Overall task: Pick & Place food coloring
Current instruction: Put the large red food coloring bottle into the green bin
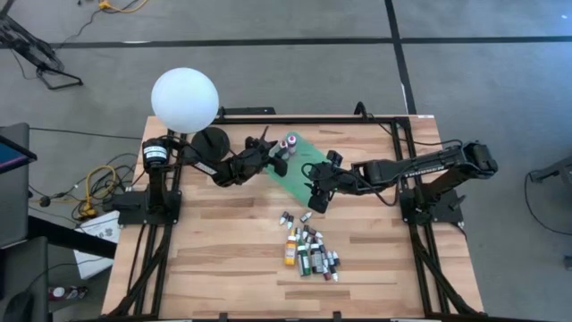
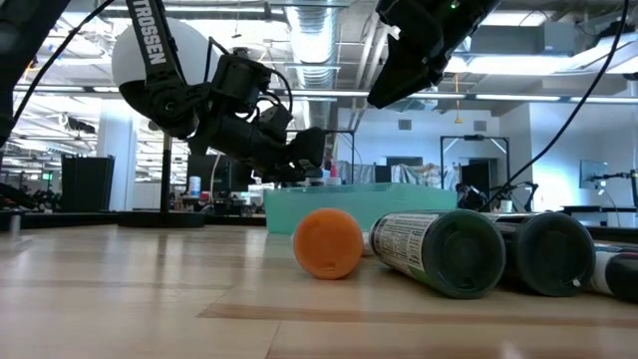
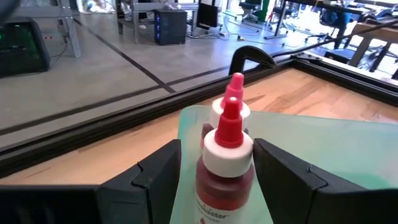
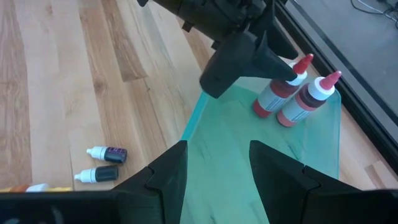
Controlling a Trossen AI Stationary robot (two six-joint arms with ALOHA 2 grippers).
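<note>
While left claw (image 3: 217,180) gapes around red bottle (image 3: 225,171) on tray (image 4: 249,143), right claw (image 4: 217,168) open, loose bottles (image 1: 311,250) nearby.

tray (image 4: 236,155) green | bottles (image 4: 292,102) red, white caps | table (image 1: 223,259) lt wood

Flat green tray (image 1: 299,170) on a wooden table (image 1: 214,259), white globe lamp (image 1: 185,98) at its far-left corner

Wooden table (image 1: 214,259) — green tray (image 1: 299,174), scattered food coloring bottles (image 1: 310,250)
</note>
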